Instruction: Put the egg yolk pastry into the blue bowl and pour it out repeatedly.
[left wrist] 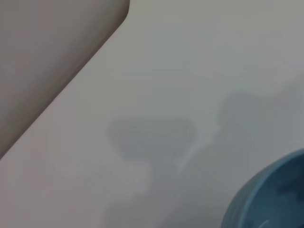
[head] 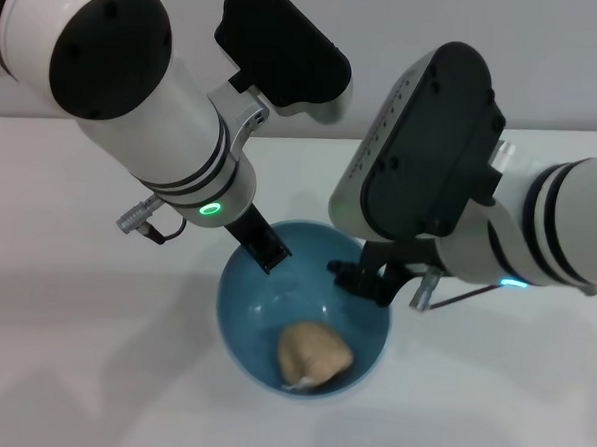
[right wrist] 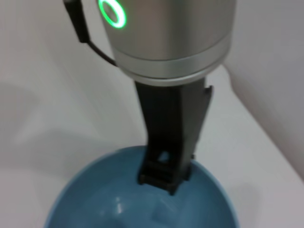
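Pastry [head: 314, 353] sits inside bowl [head: 241, 333], near its 6 o'clock side. My left claw [head: 265, 250] grips bowl rim at 10 o'clock. My right claw [head: 367, 282] hangs over rim at 2 o'clock; cannot tell its grip.

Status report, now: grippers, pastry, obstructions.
Left gripper at bowl far rim. Right gripper over its right rim. Pastry loose in bowl. Nothing in the way.
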